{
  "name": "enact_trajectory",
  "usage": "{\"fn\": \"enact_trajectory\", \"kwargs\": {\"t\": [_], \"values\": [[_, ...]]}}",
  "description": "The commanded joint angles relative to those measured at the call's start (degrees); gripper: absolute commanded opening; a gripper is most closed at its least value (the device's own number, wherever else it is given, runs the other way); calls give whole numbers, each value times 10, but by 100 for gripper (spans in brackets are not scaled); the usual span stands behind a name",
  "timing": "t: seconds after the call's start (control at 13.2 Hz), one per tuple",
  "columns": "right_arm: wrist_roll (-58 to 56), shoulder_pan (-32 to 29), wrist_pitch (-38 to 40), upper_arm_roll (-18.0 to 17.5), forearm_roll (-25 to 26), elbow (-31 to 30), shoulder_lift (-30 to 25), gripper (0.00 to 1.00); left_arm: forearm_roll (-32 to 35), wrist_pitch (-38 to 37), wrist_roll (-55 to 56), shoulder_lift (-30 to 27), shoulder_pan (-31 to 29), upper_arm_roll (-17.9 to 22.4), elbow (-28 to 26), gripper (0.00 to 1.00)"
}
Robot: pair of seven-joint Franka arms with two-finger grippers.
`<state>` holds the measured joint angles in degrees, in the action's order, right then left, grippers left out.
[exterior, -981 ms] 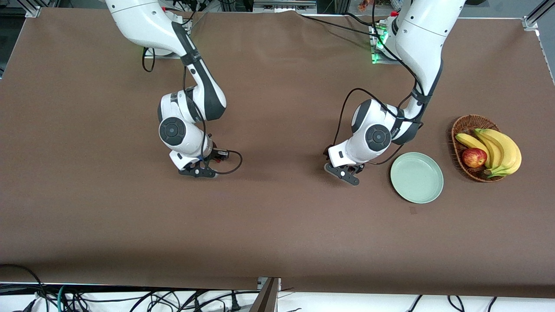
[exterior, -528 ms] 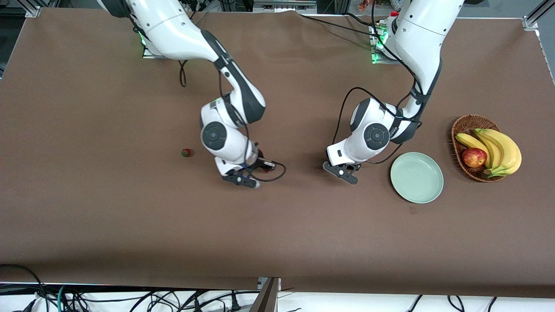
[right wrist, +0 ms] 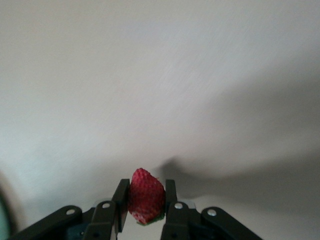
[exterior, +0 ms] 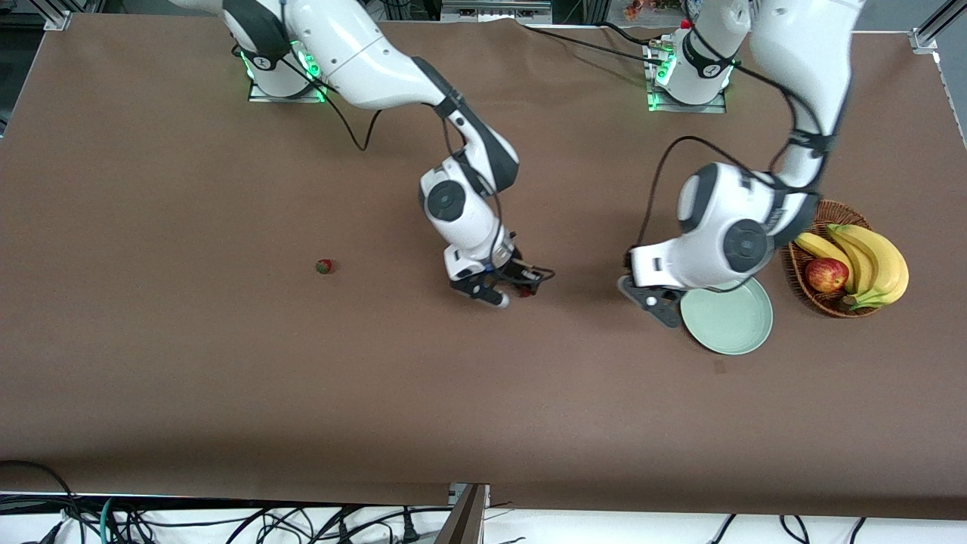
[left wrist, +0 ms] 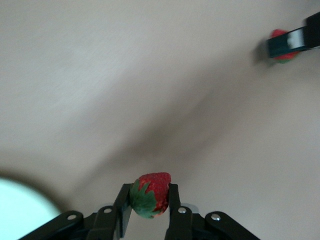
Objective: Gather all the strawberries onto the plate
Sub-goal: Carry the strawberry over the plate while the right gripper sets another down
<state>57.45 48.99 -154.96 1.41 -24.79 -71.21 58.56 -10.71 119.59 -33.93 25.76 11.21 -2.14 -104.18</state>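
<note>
Left pincer point(left wrist: 149, 202) grips a strawberry point(left wrist: 150, 194), up beside plate point(exterior: 736, 325) rim at 9 o'clock. Right pincer point(right wrist: 145, 202) grips 2nd berry point(right wrist: 146, 196) over mid surface point(exterior: 227, 363). 3rd berry point(exterior: 325, 266) lies toward right arm's end.

I read left arm bent low, wrist tipped down | left tool point(left wrist: 149, 200) clamped on a strawberry point(left wrist: 151, 194), up over the counter beside the plate | right tool point(right wrist: 145, 200) pinching another strawberry point(right wrist: 146, 196), mid-counter, arm stretched out
</note>
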Motion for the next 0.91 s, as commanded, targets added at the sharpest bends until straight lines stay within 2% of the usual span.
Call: {"fn": "enact_trajectory", "kwargs": {"t": [0.0,0.15,0.23,0.38,0.53,0.68,0.83], "values": [[59,25,-28,6,-10,75,51,10,13,-68,-108,-4,-52,-7,30,10],[51,24,-24,10,-5,75,42,82,15,-67,-164,-4,-67,-6,28,12],[43,18,-11,15,15,72,32,100,33,-61,-198,-2,-68,-6,25,12],[24,-12,105,33,77,71,12,100,84,-52,-220,0,-69,-6,20,12],[-57,-55,232,34,105,68,-29,100,114,-40,-260,3,-91,-6,15,12],[-177,-87,333,76,106,38,-79,100,115,26,-311,11,-107,-6,-20,12],[-325,-107,376,130,104,-23,-120,100,116,92,-318,17,-108,-6,-56,12]]}}
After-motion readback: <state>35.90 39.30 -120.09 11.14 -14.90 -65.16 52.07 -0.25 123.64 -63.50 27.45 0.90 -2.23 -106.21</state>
